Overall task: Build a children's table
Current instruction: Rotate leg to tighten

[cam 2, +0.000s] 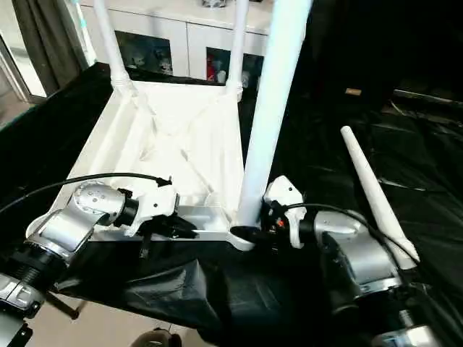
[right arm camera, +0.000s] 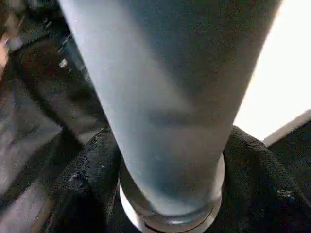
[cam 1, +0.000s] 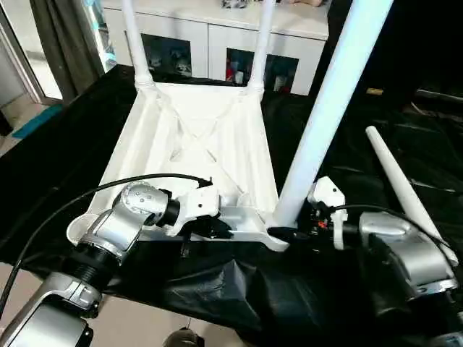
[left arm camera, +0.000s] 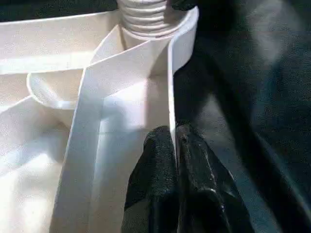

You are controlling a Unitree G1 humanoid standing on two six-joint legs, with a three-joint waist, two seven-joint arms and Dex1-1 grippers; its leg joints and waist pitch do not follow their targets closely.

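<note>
Left fingers (left arm camera: pixel 165 179) pinching the near rim of the upturned tabletop (cam 1: pixel 195 137), right fingers (right arm camera: pixel 252 184) clasping the base of the upright leg (cam 1: pixel 325 108) in the near-right socket, spare leg (cam 1: pixel 401 181) lying right on black sheet (cam 1: pixel 347 159).

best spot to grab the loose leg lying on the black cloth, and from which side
Grip the loose leg around its middle from above, jaws across its width. It lies flat on the black cloth, tapering toward its far tip, nothing over it.
</note>
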